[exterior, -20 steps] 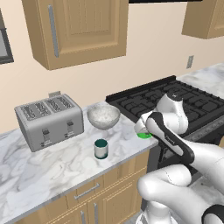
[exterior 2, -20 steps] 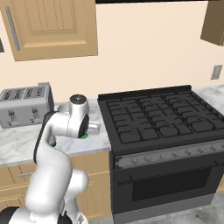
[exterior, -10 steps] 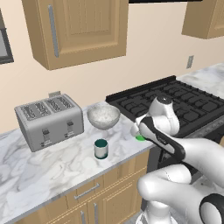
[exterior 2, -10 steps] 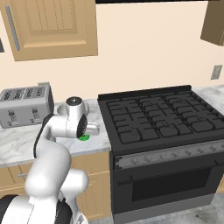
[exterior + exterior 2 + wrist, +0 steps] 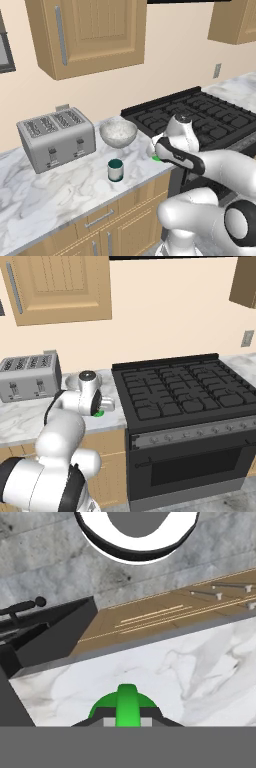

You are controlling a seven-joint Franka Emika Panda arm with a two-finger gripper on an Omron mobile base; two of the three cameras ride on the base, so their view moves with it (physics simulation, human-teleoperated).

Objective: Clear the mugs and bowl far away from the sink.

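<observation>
The end effector [image 5: 127, 719] gripped the green mug [image 5: 125, 704] near the counter [image 5: 60, 192] edge; a slip could have dropped it floorward.

Green mug [image 5: 126, 704] mostly hidden: in hand view, only top arc and handle visible, lower part hidden behind grey gripper body. In left base view, just sliver of green [image 5: 156, 159] seen beside arm; in right base view, small green patch [image 5: 99, 414] under wrist. Gripper itself covered by arm's wrist in both base views; finger contact with mug not discernible. Bowl [image 5: 71, 381] largely blocked by arm in right base view. Toaster [image 5: 28, 376] cut by left edge there.
</observation>
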